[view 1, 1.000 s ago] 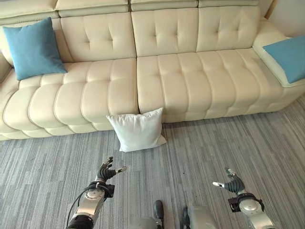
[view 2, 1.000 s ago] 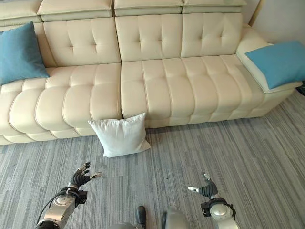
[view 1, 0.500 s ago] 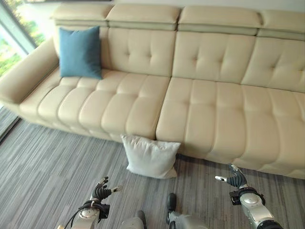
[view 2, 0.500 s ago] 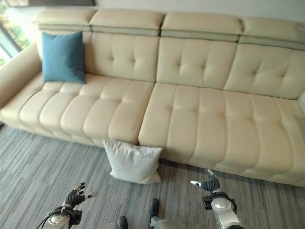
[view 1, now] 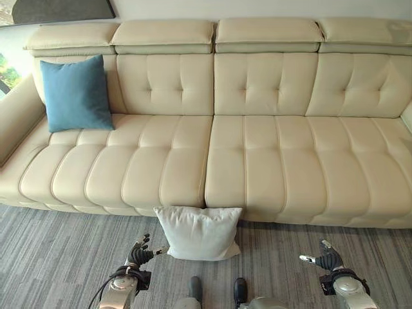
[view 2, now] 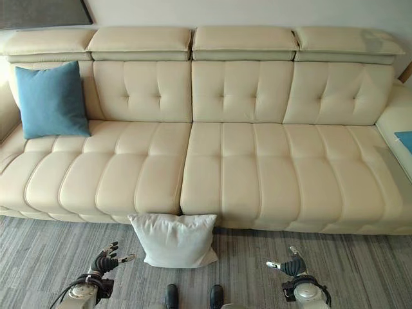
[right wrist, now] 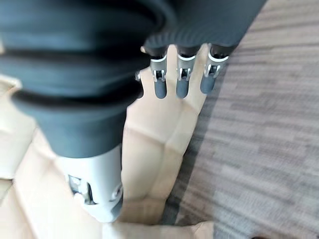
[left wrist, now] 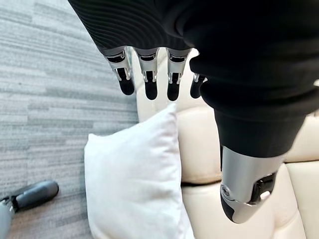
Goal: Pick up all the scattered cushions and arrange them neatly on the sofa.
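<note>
Down by the floor: left hand (view 1: 140,252) low over the grey carpet (view 1: 58,257), just to the robot's left of the white cushion and apart from it; right hand (view 1: 326,260) low on the other side, well apart from that cushion.
Left hand pose: fingers straight and fanned, thumb out to the side, holding nothing; its wrist view has the dark fingertips (left wrist: 149,88) pointing toward the sofa's front edge with the cushion below them, untouched.
Right hand pose: fingers loosely extended, thumb apart, empty; its wrist view looks along the fingertips (right wrist: 182,85) at the sofa's cream front and the striped carpet beside it.
White cushion (view 1: 199,232): upright on the carpet, leaning against the sofa's front at the seam between the two middle seats.
Wrist view extra: the left wrist camera shows the white cushion's broad face, its corner standing up against the seat front.
Sofa (view 1: 257,154): long, cream, tufted, with four headrests along the back.
Blue cushion (view 1: 75,94): upright on the seat at the robot's far left, against the backrest by the armrest.
Right eye extra: a sliver of a second blue cushion (view 2: 405,140) on the sofa's far right section, cut off by the frame edge.
</note>
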Motion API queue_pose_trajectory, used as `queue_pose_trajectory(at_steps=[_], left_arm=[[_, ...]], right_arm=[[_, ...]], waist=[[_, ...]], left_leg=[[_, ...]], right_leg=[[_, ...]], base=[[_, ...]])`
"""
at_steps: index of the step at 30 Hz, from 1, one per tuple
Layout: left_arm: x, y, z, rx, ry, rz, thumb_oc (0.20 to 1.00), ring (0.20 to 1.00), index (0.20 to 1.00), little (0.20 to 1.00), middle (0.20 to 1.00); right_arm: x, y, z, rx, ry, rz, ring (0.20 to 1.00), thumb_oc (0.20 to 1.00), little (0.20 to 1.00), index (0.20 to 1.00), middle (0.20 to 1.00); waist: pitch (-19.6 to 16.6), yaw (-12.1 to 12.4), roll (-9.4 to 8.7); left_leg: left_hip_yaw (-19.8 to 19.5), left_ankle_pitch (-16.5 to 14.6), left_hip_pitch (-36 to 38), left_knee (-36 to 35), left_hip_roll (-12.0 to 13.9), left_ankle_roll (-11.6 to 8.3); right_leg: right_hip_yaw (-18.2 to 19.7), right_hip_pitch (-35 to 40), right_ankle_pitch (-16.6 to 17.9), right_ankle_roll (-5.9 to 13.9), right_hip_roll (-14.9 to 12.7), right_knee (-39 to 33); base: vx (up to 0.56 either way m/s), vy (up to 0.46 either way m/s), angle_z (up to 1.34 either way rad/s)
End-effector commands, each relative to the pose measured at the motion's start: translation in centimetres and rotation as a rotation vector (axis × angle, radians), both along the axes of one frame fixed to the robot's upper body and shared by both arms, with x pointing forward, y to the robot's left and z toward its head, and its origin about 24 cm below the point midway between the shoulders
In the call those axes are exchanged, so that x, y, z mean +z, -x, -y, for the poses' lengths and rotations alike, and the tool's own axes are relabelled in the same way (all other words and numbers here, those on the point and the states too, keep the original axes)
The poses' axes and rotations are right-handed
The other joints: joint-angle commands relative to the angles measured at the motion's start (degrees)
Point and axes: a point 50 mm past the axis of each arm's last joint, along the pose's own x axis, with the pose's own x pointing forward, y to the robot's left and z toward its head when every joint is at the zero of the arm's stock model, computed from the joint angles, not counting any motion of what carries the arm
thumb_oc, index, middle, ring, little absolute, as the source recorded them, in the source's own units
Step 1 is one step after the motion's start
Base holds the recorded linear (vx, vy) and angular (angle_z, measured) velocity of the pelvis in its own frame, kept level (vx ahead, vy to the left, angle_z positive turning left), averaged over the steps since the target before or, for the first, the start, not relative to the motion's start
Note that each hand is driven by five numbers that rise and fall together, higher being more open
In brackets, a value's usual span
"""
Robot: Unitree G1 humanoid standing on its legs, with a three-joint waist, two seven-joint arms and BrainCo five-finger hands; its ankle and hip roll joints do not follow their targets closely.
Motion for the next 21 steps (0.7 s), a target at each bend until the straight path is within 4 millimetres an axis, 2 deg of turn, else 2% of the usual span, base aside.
queue_pose_trajectory(at_steps=[1, 2, 3, 4, 6, 7, 8, 9, 10, 11, 12, 13, 14, 16, 17, 19, 20, 21], left_arm=[[1.4, -0.8, -2.2, 0.002, -0.097, 0.043, 1.000, 1.000, 1.000, 1.000, 1.000], [2.0, -1.2, -3.2, 0.036, -0.124, 0.064, 1.000, 1.000, 1.000, 1.000, 1.000], [2.0, -1.2, -3.2, 0.036, -0.124, 0.064, 1.000, 1.000, 1.000, 1.000, 1.000], [2.5, -1.6, -3.8, 0.052, -0.146, 0.086, 1.000, 1.000, 1.000, 1.000, 1.000], [4.0, -3.0, -5.4, 0.113, -0.206, 0.145, 1.000, 1.000, 1.000, 1.000, 1.000], [4.0, -3.0, -5.5, 0.113, -0.206, 0.146, 1.000, 1.000, 1.000, 1.000, 1.000], [4.4, -3.5, -5.9, 0.137, -0.220, 0.165, 1.000, 1.000, 1.000, 1.000, 1.000], [5.1, -4.4, -6.2, 0.156, -0.234, 0.188, 1.000, 1.000, 1.000, 1.000, 1.000], [5.6, -5.1, -6.5, 0.164, -0.242, 0.212, 1.000, 1.000, 1.000, 1.000, 1.000], [5.9, -5.7, -6.7, 0.192, -0.235, 0.226, 1.000, 1.000, 1.000, 1.000, 1.000], [6.1, -6.1, -6.8, 0.199, -0.241, 0.229, 1.000, 1.000, 1.000, 1.000, 1.000], [7.1, -7.7, -6.9, 0.212, -0.241, 0.266, 1.000, 1.000, 1.000, 1.000, 1.000], [7.2, -7.7, -6.9, 0.212, -0.240, 0.267, 1.000, 1.000, 1.000, 1.000, 1.000], [9.0, -9.6, -7.7, 0.218, -0.275, 0.307, 1.000, 1.000, 1.000, 1.000, 1.000], [11.0, -11.4, -7.8, 0.192, -0.297, 0.358, 1.000, 1.000, 1.000, 1.000, 1.000], [11.0, -11.4, -7.9, 0.192, -0.297, 0.360, 1.000, 1.000, 1.000, 1.000, 1.000], [14.2, -14.0, -7.8, 0.175, -0.306, 0.446, 1.000, 1.000, 1.000, 1.000, 1.000], [14.2, -14.1, -7.8, 0.175, -0.306, 0.447, 1.000, 1.000, 1.000, 1.000, 1.000]], right_arm=[[1.3, -1.8, -0.2, 0.046, 0.041, 0.070, 1.000, 1.000, 1.000, 1.000, 1.000], [1.8, -2.5, -0.4, 0.086, 0.077, 0.082, 1.000, 1.000, 1.000, 1.000, 1.000], [1.8, -2.5, -0.5, 0.086, 0.077, 0.082, 1.000, 1.000, 1.000, 1.000, 1.000], [2.3, -3.2, -0.7, 0.112, 0.101, 0.099, 1.000, 1.000, 1.000, 1.000, 1.000], [3.9, -5.8, -1.8, 0.176, 0.146, 0.180, 1.000, 1.000, 1.000, 1.000, 1.000], [3.9, -5.8, -1.8, 0.176, 0.146, 0.181, 1.000, 1.000, 1.000, 1.000, 1.000], [4.6, -6.8, -1.9, 0.191, 0.165, 0.214, 1.000, 1.000, 1.000, 1.000, 1.000], [5.5, -7.8, -2.0, 0.204, 0.188, 0.250, 1.000, 1.000, 1.000, 1.000, 1.000], [6.0, -8.3, -2.0, 0.197, 0.188, 0.268, 1.000, 1.000, 1.000, 1.000, 1.000], [6.7, -9.5, -2.4, 0.212, 0.203, 0.294, 1.000, 1.000, 1.000, 1.000, 1.000], [7.1, -9.9, -2.3, 0.202, 0.210, 0.308, 1.000, 1.000, 1.000, 1.000, 1.000], [8.6, -11.7, -2.5, 0.197, 0.217, 0.365, 1.000, 1.000, 1.000, 1.000, 1.000], [8.7, -11.8, -2.5, 0.197, 0.217, 0.367, 1.000, 1.000, 1.000, 1.000, 1.000], [10.3, -13.6, -2.6, 0.177, 0.225, 0.412, 1.000, 1.000, 1.000, 1.000, 1.000], [11.8, -15.0, -2.2, 0.147, 0.239, 0.445, 1.000, 1.000, 1.000, 1.000, 1.000], [11.9, -15.1, -2.2, 0.147, 0.239, 0.447, 1.000, 1.000, 1.000, 1.000, 1.000], [13.6, -16.7, -1.9, 0.096, 0.238, 0.477, 1.000, 1.000, 1.000, 1.000, 1.000], [13.7, -16.7, -1.9, 0.096, 0.238, 0.478, 1.000, 1.000, 1.000, 1.000, 1.000]], waist=[[-0.47, 1.80, -2.64], [0.90, 2.19, -2.79], [0.83, 2.21, -2.84], [2.19, 2.36, -2.95], [5.85, 3.06, -3.03], [5.89, 3.08, -3.09], [6.87, 3.24, -2.95], [8.48, 3.11, -3.73], [8.69, 2.96, -4.07], [9.16, 3.38, -3.89], [9.32, 3.63, -3.74], [10.71, 3.65, -3.62], [10.61, 3.64, -3.63], [10.99, 3.44, -3.64], [11.54, 3.03, -3.55], [11.44, 3.01, -3.54], [12.00, 2.44, -3.25], [11.85, 2.43, -3.24]], left_leg=[[0.85, -7.97, -3.73, 8.91, -0.75, -0.30], [0.62, -8.66, -4.81, 9.79, -1.24, 0.61], [0.67, -8.69, -4.96, 9.88, -1.27, 0.63], [0.64, -8.99, -6.00, 10.89, -1.46, 1.11], [1.77, -9.62, -9.73, 13.66, -1.38, 1.76], [1.81, -9.86, -9.84, 13.96, -1.43, 1.78], [1.65, -11.25, -10.65, 15.16, -1.36, 1.45], [1.78, -10.44, -13.40, 16.96, -1.69, 1.66], [1.10, -10.71, -16.80, 19.70, -2.09, 1.61], [1.34, -11.05, -19.57, 21.25, -1.92, 1.52], [0.95, -12.85, -21.02, 22.61, -2.28, 1.14], [0.44, -12.96, -26.02, 25.75, -2.42, 1.00], [0.45, -13.03, -26.31, 25.94, -2.40, 1.00], [0.88, -12.62, -31.40, 27.73, -1.52, 0.83], [0.36, -12.49, -36.27, 30.17, -1.11, 0.89], [0.33, -12.53, -36.55, 30.33, -1.09, 0.89], [-0.14, -12.62, -44.39, 33.76, -0.78, 1.13], [-0.15, -12.66, -44.70, 33.91, -0.77, 1.14]], right_leg=[[1.41, -3.61, -5.48, 8.35, -8.52, 8.48], [1.84, -6.63, -5.40, 8.64, -9.27, 12.70], [1.91, -6.85, -5.49, 8.65, -9.31, 12.92], [2.12, -9.42, -5.05, 8.70, -9.65, 16.08], [1.04, -15.94, -3.45, 8.54, -10.65, 22.14], [1.13, -16.12, -3.72, 8.57, -10.73, 22.55], [0.94, -17.98, -4.74, 8.55, -10.78, 23.68], [0.88, -20.32, -3.88, 7.55, -9.84, 22.67], [1.72, -21.27, -4.23, 7.62, -9.56, 21.92], [1.06, -23.22, -4.32, 7.32, -10.30, 21.77], [0.75, -22.85, -6.14, 7.20, -10.31, 21.10], [1.44, -28.23, -7.33, 6.04, -9.01, 23.70], [1.46, -28.52, -7.40, 6.03, -9.01, 23.87], [0.75, -33.53, -7.26, 5.62, -9.30, 25.70], [0.61, -37.88, -7.43, 5.06, -9.19, 27.52], [0.59, -38.12, -7.46, 5.05, -9.19, 27.62], [1.08, -45.50, -7.92, 4.57, -9.03, 30.83], [1.08, -45.79, -7.96, 4.56, -9.05, 30.96]], base=[[-0.04, 0.157, -0.03], [-0.05, 0.157, -0.05], [-0.10, 0.155, -0.10], [-0.15, 0.087, -0.08], [-0.22, 0.120, -0.06], [-0.07, 0.079, -0.16], [-0.09, -0.015, -0.21], [-0.13, -0.038, -0.09], [-0.21, -0.058, -0.10], [-0.06, -0.056, 0.02], [-0.10, -0.077, 0.26], [-0.04, -0.080, 0.43], [-0.12, -0.052, 0.47], [-0.08, -0.054, 0.24], [-0.07, -0.073, 0.19], [-0.06, -0.041, 0.10], [-0.08, -0.028, 0.04], [-0.11, -0.018, 0.06]])
